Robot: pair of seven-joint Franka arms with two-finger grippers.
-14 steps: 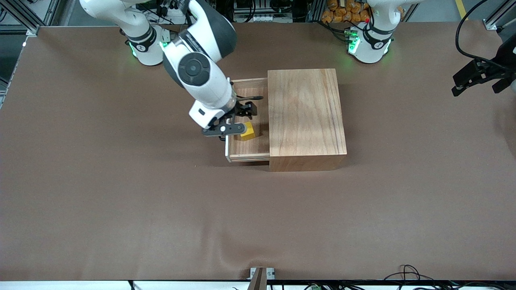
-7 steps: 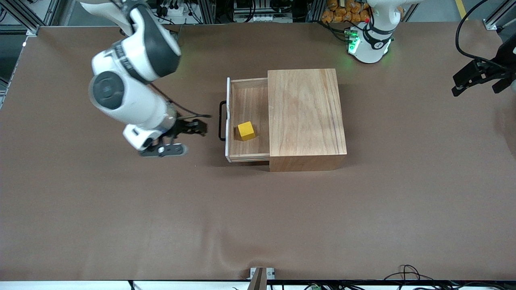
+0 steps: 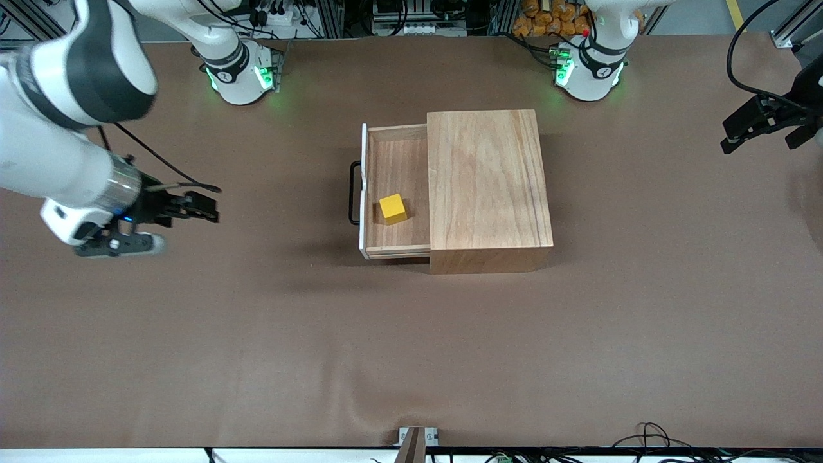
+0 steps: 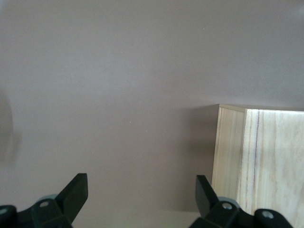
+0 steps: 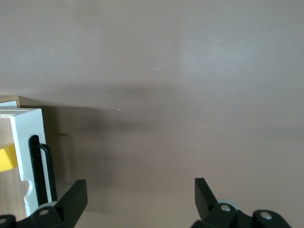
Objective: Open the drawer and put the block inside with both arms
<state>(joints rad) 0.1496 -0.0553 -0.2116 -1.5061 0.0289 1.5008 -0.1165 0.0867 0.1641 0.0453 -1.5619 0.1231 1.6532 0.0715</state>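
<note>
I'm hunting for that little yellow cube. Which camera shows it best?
The front view: the block sits whole in the open drawer. The right wrist view catches only a yellow sliver at its edge. The left wrist view shows none of it.

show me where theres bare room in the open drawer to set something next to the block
Free: the drawer floor from the block up to its wall nearest the robot bases. Tight: the strip between block and the front-camera-side wall. Both grippers, right and left, are open, over bare table.

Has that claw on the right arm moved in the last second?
Yes. The right gripper left the drawer and pulled away toward the right arm's end of the table.
</note>
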